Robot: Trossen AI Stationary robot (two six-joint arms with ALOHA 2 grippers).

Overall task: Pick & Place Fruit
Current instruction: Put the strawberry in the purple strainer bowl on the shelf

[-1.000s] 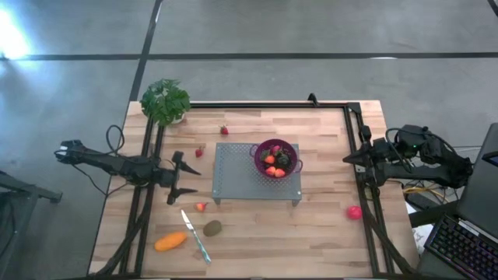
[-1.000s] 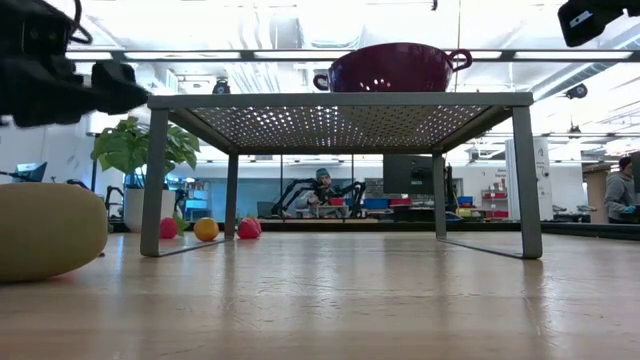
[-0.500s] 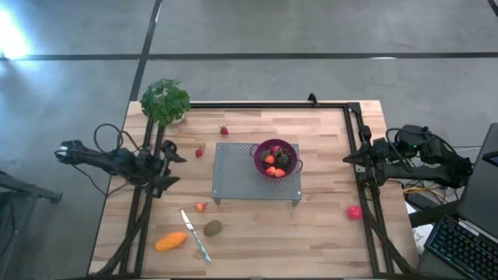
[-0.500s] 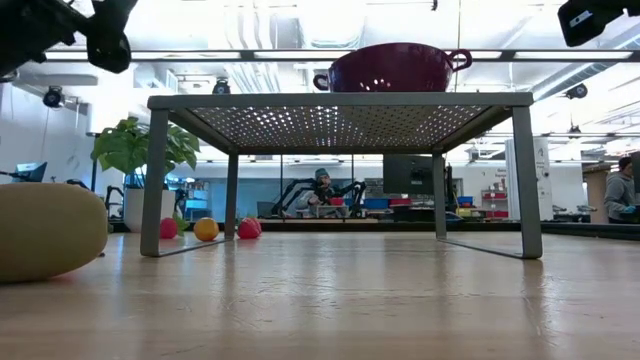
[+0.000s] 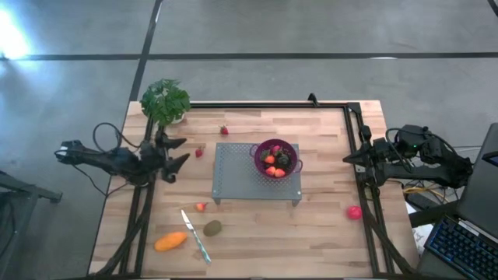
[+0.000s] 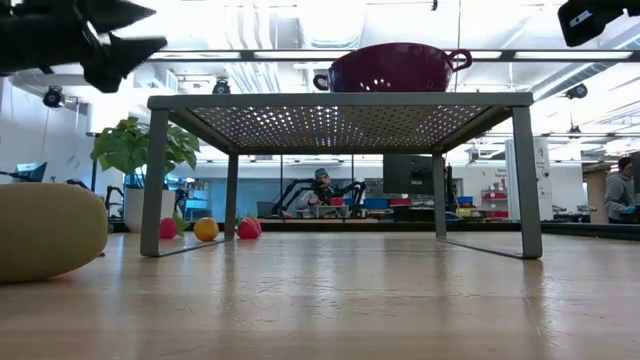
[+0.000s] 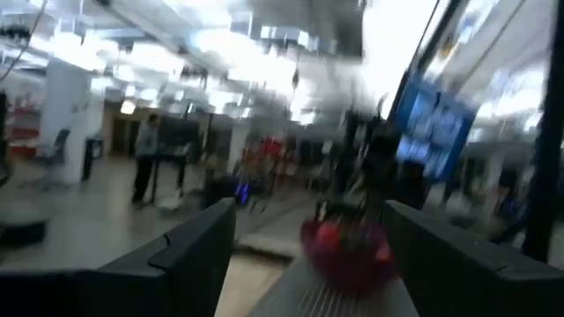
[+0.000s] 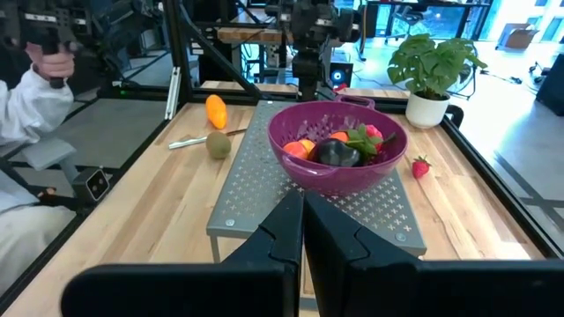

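My left claw (image 5: 177,152) hangs released and empty over the wooden counter's (image 5: 311,225) left edge, near the leafy potted plant (image 5: 165,101). My right claw (image 5: 348,159) waits clenched at the right edge. The purple colander (image 5: 276,158) on the grey perforated metal stand (image 5: 233,175) holds several pieces of fruit (image 5: 274,161); an orange elongated one (image 5: 170,242), a brown-green oval (image 5: 212,228) and a pink-red ball (image 5: 354,211) lie on the counter.

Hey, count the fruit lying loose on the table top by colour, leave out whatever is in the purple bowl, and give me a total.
Red strawberries: 2
Small orange-yellow fruit: 1
Brown-green oval fruit: 1
Orange elongated fruit: 1
Pink-red ball: 1
Total: 6
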